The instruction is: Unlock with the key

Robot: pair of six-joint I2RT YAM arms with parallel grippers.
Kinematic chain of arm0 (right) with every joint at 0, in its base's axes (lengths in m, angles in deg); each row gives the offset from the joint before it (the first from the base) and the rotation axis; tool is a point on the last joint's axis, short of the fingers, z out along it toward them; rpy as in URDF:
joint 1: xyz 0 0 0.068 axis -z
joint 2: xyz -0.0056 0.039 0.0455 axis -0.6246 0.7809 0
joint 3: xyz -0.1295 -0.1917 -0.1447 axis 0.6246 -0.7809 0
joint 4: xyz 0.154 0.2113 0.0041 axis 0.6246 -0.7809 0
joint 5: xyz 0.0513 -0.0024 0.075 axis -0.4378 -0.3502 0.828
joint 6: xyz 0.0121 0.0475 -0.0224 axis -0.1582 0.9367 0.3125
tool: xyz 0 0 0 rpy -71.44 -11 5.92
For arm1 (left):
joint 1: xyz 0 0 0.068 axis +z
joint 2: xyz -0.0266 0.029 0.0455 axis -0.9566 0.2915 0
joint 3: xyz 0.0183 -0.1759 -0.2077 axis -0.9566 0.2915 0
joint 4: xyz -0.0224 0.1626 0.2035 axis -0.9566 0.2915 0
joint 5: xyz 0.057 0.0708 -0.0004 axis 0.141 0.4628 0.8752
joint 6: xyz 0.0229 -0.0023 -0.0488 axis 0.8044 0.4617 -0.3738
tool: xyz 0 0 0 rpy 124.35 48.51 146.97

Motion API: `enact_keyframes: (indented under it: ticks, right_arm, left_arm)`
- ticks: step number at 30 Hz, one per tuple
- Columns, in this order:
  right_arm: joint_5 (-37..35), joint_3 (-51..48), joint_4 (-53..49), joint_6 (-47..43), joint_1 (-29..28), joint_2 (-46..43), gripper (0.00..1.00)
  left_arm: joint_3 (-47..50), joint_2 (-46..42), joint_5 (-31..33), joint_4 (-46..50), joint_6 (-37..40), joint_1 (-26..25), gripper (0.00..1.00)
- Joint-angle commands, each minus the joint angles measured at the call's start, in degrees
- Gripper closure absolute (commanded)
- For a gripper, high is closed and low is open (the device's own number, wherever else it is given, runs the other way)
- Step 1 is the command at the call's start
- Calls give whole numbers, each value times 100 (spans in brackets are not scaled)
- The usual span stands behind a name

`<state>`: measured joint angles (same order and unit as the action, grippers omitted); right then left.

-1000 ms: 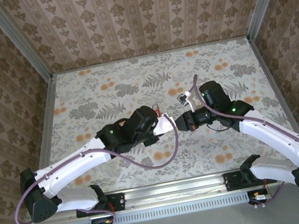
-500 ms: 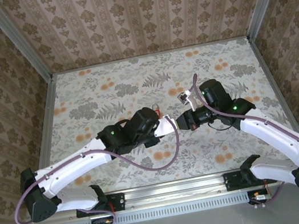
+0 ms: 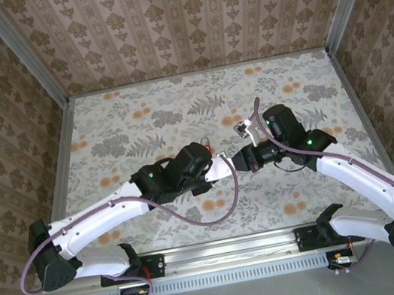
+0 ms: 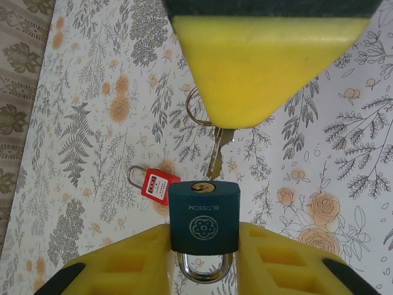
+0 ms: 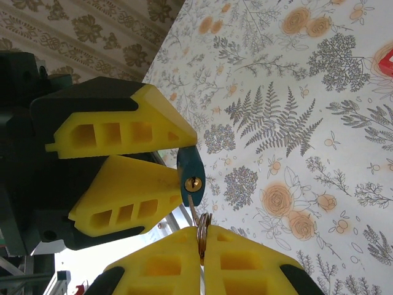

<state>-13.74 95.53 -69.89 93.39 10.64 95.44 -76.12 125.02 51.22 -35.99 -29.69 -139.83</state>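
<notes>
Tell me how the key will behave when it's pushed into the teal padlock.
The key is thin metal, so probably stiff, but it meets the teal padlock's keyhole tilted and may skid aside. The right gripper pinches it up by the head, so it could pivot in that grip.

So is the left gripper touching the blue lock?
Touching. In the left wrist view, the left gripper clamps the blue lock between its yellow fingers.

The head of the key (image 4: 216, 155) lies hidden behind the right claw (image 5: 201, 241).
</notes>
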Motion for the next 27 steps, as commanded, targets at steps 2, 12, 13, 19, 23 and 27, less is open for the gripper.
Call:
enact_keyframes:
  ticks: [2, 12, 13, 19, 23, 27]
  right_arm:
    - [102, 177, 77, -31, -20, 36, 91]
    - [164, 150, 212, 54, -20, 107, 91]
    - [181, 150, 230, 64, -20, 111, 91]
    - [196, 81, 217, 89, -20, 98, 91]
    - [226, 15, 204, 118, -24, 55, 91]
    - [217, -61, 173, 144, -29, 23, 91]
  left_arm:
    - [-27, 27, -35, 43, 41, -63, 70]
    - [-42, 53, -10, 64, 33, -116, 70]
    - [-44, 54, -13, 64, 32, -124, 70]
    - [-44, 49, 14, 51, 49, -133, 70]
    - [-24, 62, 89, 43, 85, -133, 71]
    - [-18, 53, 121, 16, 102, -133, 71]
